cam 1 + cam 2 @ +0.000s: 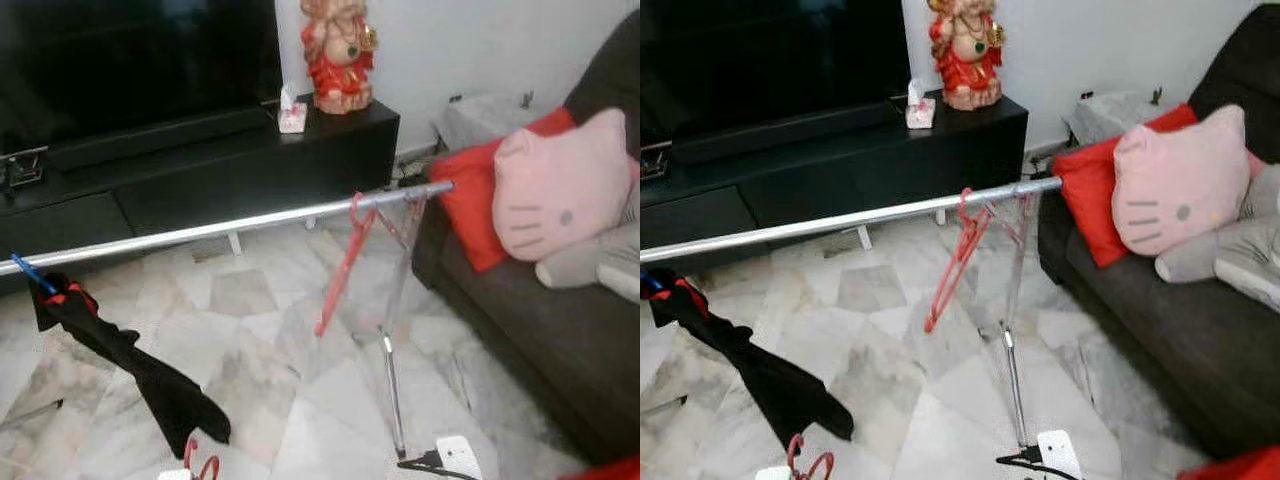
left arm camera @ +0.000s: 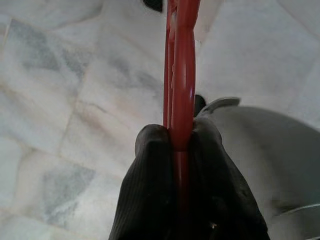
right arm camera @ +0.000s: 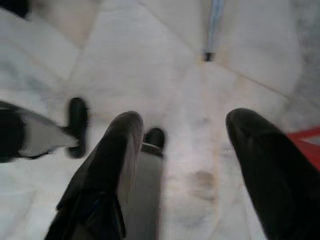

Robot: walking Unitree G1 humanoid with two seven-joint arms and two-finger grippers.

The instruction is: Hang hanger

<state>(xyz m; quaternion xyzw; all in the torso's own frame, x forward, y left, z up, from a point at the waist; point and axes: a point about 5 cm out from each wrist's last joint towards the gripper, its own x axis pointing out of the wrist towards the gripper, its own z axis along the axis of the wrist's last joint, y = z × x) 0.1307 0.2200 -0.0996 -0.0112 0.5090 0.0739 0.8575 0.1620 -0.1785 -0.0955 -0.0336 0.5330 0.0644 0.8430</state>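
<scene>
My left gripper (image 2: 180, 142) pinched red hangers (image 2: 181, 60) well above the floor; the right gripper (image 3: 182, 150) hung open. Lifting could snag the rail (image 1: 230, 228) or the hung hanger (image 1: 342, 265).

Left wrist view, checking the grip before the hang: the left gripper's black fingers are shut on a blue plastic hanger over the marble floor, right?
Not quite. The hanger pinched in the left gripper is red plastic, not blue, as the left wrist view shows. The black fingers are indeed shut on it, over the marble floor.
</scene>
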